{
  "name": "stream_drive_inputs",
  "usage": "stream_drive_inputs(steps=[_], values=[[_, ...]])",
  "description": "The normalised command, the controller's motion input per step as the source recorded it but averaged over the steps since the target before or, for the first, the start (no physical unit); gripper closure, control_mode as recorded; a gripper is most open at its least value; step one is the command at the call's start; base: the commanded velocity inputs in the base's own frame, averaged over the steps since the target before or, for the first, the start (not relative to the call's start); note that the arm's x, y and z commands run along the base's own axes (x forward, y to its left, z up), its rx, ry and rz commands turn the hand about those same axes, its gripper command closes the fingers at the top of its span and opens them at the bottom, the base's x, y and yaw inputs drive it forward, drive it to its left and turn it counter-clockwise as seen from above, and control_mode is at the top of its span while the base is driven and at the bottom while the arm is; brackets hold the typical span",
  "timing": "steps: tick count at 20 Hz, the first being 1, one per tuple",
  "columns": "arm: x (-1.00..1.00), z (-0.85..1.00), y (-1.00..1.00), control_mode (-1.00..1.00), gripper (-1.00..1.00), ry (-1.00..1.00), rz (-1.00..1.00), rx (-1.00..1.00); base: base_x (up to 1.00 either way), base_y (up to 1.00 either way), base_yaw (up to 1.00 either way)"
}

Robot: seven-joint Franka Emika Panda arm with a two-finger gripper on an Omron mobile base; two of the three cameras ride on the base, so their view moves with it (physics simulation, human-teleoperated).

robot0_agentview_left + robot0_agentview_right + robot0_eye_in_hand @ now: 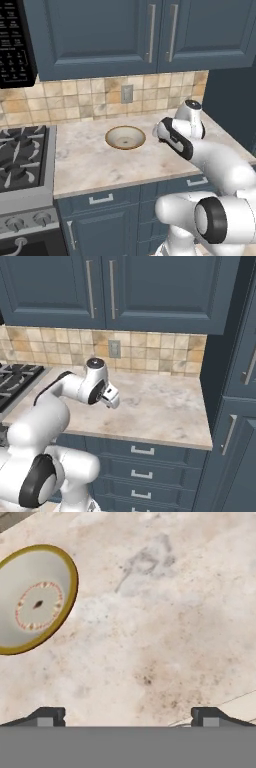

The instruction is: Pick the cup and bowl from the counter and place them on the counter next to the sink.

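The bowl [125,137] sits upright on the beige marbled counter [90,165], beige inside with a tan-brown rim. In the hand view the bowl [35,599] lies at the upper left, off to the side of the fingers. My gripper [114,401] hovers a little above the counter [165,406], to the bowl's right and apart from it. Its jaws stand wide open over bare stone [165,637], and the gripper [128,717] holds nothing. The cup and the sink are out of view.
A black stovetop [20,155] borders the counter on the left, under a microwave [15,45]. A tiled backsplash with an outlet [127,93] runs behind. A tall dark blue cabinet [235,406] closes the counter's right end.
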Motion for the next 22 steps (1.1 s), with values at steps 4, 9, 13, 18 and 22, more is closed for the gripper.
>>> stream_drive_inputs(steps=[4, 9, 13, 18, 22], values=[[0.69, 0.00, 0.00, -1.00, -1.00, 0.01, 0.00, 0.00, 0.00, 0.00, 0.00], [0.65, 0.00, 0.00, -1.00, -1.00, 0.00, 0.00, 0.00, 0.00, 0.00, 0.00], [0.42, 0.00, 0.00, -1.00, -1.00, 0.00, 0.00, 0.07, 0.00, 0.00, 0.00], [0.15, 0.00, 0.00, -1.00, -1.00, 0.00, 0.00, 0.12, 0.00, 0.00, 0.00], [0.01, 0.00, 0.00, -1.00, -1.00, 0.00, 0.00, 0.16, 0.00, 0.00, 0.00]])
